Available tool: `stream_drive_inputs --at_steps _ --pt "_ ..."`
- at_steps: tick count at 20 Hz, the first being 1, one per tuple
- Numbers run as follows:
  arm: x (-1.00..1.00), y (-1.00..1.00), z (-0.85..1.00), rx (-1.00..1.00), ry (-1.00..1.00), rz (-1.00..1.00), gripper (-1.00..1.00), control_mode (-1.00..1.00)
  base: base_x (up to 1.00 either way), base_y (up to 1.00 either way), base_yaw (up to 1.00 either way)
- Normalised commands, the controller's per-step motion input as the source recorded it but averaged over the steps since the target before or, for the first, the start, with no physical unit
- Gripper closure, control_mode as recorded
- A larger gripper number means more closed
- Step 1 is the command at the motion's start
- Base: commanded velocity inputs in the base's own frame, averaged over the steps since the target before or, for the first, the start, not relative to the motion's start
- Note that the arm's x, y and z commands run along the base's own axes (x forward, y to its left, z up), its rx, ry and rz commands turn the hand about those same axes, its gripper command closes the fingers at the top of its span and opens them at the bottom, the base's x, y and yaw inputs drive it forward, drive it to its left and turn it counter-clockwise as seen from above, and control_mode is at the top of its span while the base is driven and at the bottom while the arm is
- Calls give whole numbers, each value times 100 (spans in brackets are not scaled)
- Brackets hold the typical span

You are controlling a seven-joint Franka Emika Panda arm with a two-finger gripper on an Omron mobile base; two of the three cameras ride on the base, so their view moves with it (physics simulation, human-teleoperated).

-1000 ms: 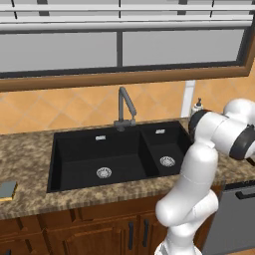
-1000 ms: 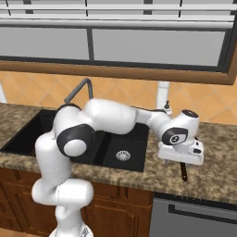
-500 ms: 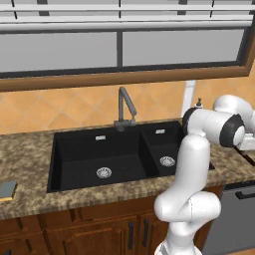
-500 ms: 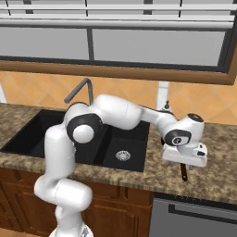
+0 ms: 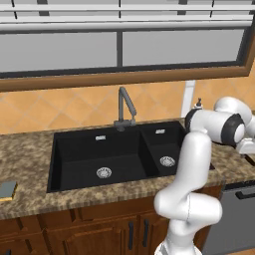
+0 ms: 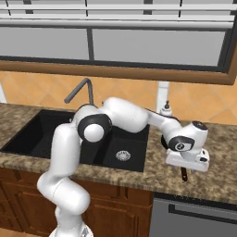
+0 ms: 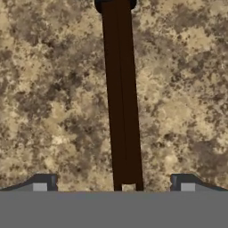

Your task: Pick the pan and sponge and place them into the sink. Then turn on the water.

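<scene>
The pan's thin dark brown handle (image 7: 121,98) runs straight up the hand view, and a sliver of the black pan body shows at the top edge. My gripper (image 7: 115,184) is open, with one fingertip (image 7: 43,182) on each side of the handle and clear of it. In the right base view the hand (image 6: 187,157) hovers low over the counter right of the sink (image 6: 37,132), with the handle's end (image 6: 184,175) poking out below it. The sponge (image 5: 6,190) lies flat on the counter far left of the sink (image 5: 89,149).
A grey faucet (image 5: 124,107) stands behind the basins, and a soap dispenser (image 6: 166,109) stands by the wall at the right. A dishwasher front (image 6: 194,217) sits under the counter below the hand. The counter's front edge is close to the handle's end.
The hand has come down and a little to the right over the pan handle, with the elbow swinging along. The jaws stay wide open. Pan and sponge have not moved.
</scene>
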Motion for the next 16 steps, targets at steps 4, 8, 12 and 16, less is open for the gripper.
stream_drive_inputs --at_steps 4,8,12,16 --pt "7 -4 -29 0 -1 0 -100 -100 0 0 0" --pt "6 0 -25 0 -2 0 -100 -100 0 0 0" --pt "2 0 -23 0 -1 0 -100 -100 0 0 0" --pt "2 0 -28 0 -1 0 100 -100 0 0 0"
